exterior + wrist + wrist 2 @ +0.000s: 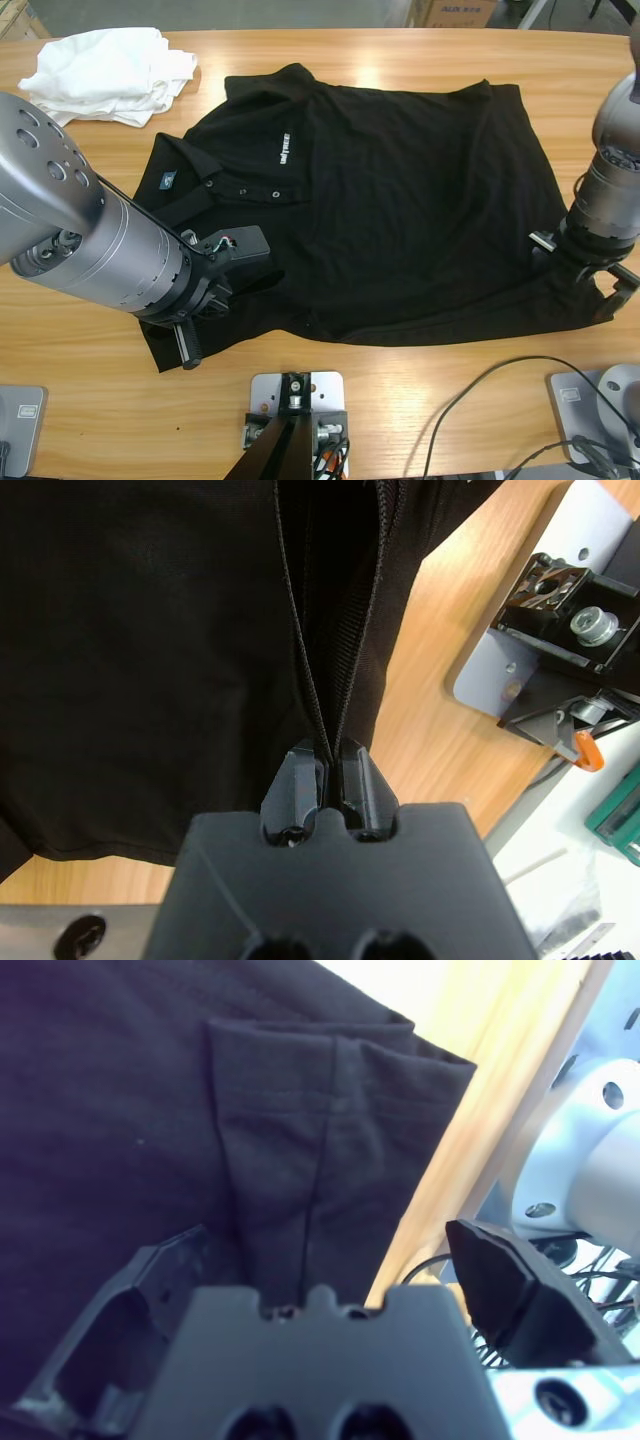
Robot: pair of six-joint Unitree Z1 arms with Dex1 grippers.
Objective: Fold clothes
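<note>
Polo shirt spread on worktop; white chest print unreadable. Left gripper clamped on sleeve, right gripper jaws apart over folded corner. White garments near the collar.

bare table front, white bundle far corner

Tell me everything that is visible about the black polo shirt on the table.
The black polo shirt lies spread front-up on the wooden table, collar toward the white garments. It looks like soft knit cloth, with a collar, a placket with small buttons, a small white chest logo and a blue neck label. It is wrinkled and not yet folded. The left gripper is shut on a bunched fold of it near the table's front edge. The right gripper is open around a creased corner at the hem end.
</note>
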